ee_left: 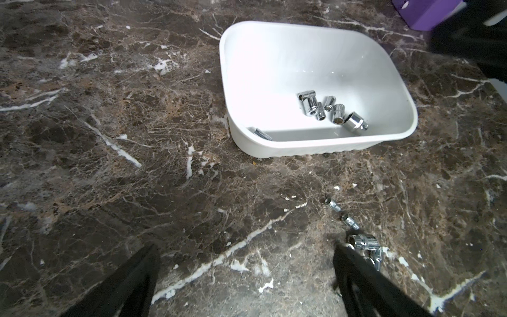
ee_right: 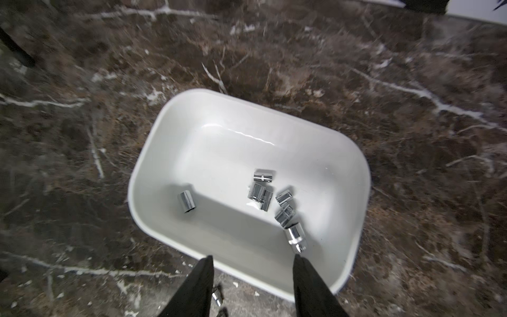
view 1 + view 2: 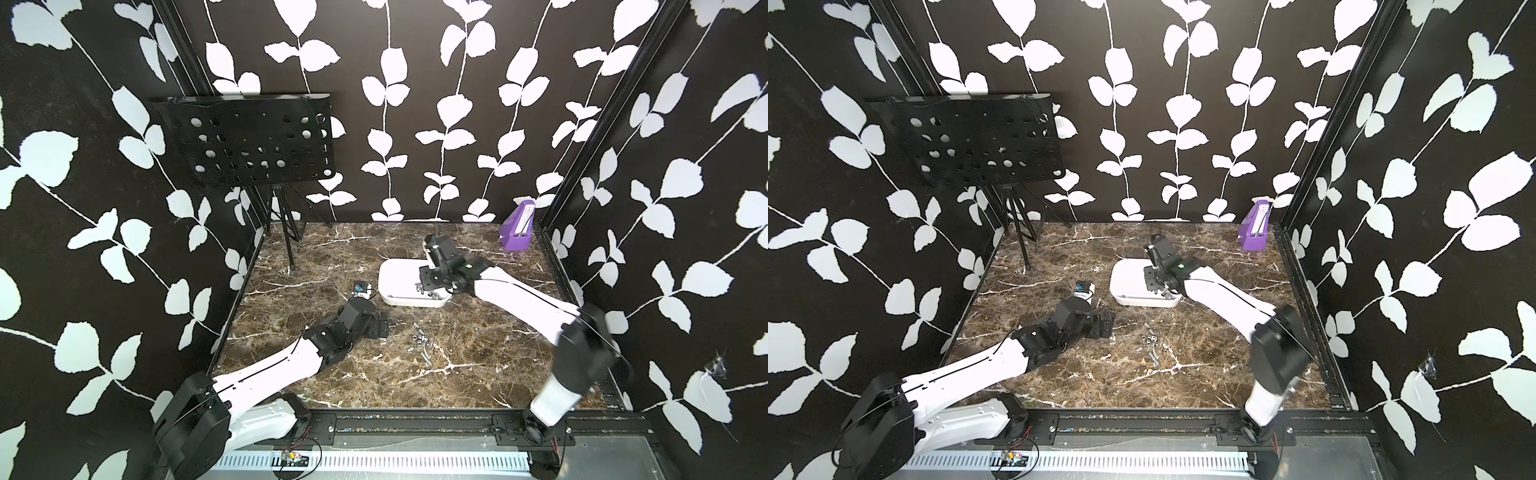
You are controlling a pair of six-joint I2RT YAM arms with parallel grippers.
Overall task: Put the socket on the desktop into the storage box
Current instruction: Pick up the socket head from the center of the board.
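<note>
Marbled desktop [image 3: 478,374] is ringed by leaf-print walls [image 3: 415,104]. Storage box [image 3: 397,274] is half hidden by right gripper [image 2: 253,259], fingers spread; left gripper [image 1: 246,247] likewise. Sockets [image 3: 420,338] barely resolved at box's 6 o'clock.

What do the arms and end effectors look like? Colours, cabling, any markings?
Both match: the left arm and right arm have white shell links between boxy black joint housings, with a thin black cable running along each white link. The left end effector and right end effector each carry two plain black tapered fingers. A small white label sits near the left wrist, text unreadable.
</note>
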